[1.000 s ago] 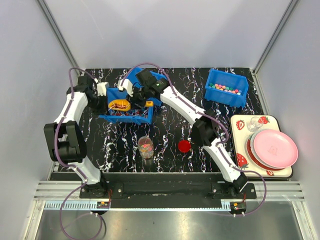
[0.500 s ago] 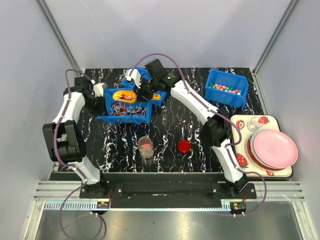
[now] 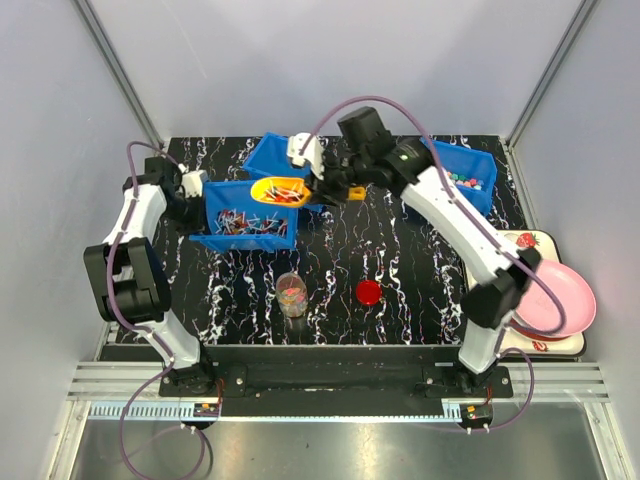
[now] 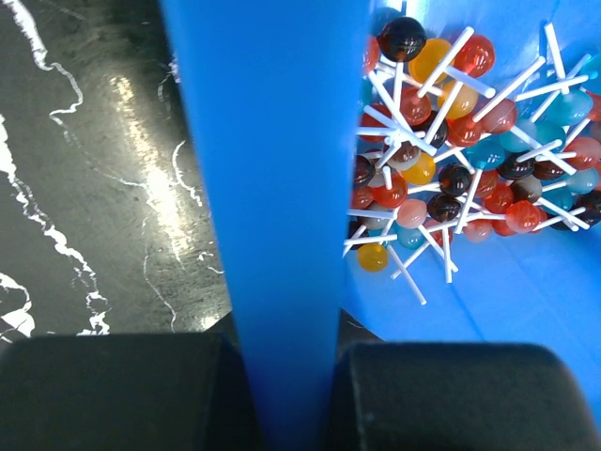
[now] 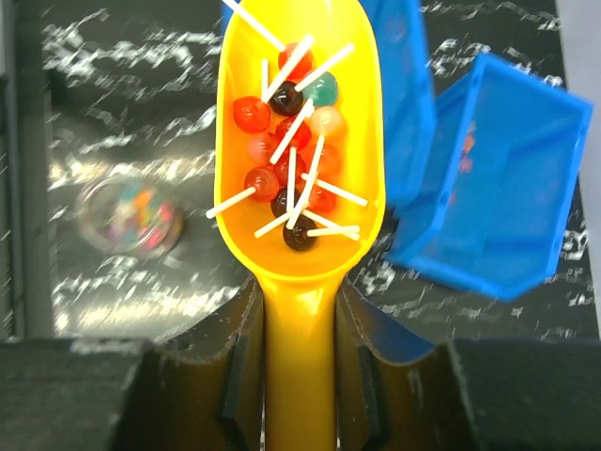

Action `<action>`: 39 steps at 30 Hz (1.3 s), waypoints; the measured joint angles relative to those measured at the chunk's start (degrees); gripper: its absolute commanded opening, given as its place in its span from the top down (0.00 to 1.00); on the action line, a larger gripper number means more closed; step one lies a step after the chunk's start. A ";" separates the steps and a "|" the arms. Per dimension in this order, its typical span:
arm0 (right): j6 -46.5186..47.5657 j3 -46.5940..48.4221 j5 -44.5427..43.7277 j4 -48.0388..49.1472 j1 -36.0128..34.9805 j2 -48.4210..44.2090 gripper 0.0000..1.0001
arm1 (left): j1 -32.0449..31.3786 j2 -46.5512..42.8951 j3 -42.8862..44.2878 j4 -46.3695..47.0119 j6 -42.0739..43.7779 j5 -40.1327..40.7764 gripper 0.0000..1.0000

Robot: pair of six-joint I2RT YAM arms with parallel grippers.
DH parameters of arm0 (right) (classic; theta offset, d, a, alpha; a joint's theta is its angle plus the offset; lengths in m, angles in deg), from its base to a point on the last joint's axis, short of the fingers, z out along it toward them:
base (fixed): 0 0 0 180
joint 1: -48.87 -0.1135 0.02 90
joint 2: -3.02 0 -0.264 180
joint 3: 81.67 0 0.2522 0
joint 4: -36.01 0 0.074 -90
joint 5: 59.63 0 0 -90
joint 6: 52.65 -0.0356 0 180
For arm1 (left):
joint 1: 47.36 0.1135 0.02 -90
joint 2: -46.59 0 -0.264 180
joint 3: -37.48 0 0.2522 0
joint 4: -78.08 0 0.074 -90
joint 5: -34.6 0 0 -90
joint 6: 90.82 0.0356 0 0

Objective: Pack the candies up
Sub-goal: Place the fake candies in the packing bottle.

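The candies (image 5: 291,178), small round sweets on white sticks, are heaped in the yellow plastic scoop (image 5: 237,141) clamped by the right gripper (image 5: 299,310) beyond the clear round jar (image 3: 291,293), to be carried level and tipped slowly there; the left gripper (image 4: 286,376) is clamped on the wall of the blue plastic bin (image 4: 268,141).

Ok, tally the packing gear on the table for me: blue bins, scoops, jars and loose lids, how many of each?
Blue bins: 3
Yellow scoop: 1
Clear jar: 1
Red lid: 1
Total: 6
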 measured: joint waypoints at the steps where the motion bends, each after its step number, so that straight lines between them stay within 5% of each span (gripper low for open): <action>1: 0.33 -1.88 -0.02 -1.16 0.00 -2.49 1.00 | 0.31 0.17 0.00 0.00 0.00 0.11 1.00; 8: 3.13 -14.34 0.42 -7.56 -0.28 -13.94 1.00 | 2.05 1.46 0.70 0.35 -0.09 1.07 1.00; 19: 3.96 -28.59 -4.20 -10.58 -8.22 -17.16 1.00 | 2.91 1.40 0.79 1.62 -0.66 2.95 1.00; 39: 3.04 -29.81 -11.21 -8.83 -10.51 -17.33 1.00 | 3.23 -1.01 0.22 1.70 -0.94 2.84 1.00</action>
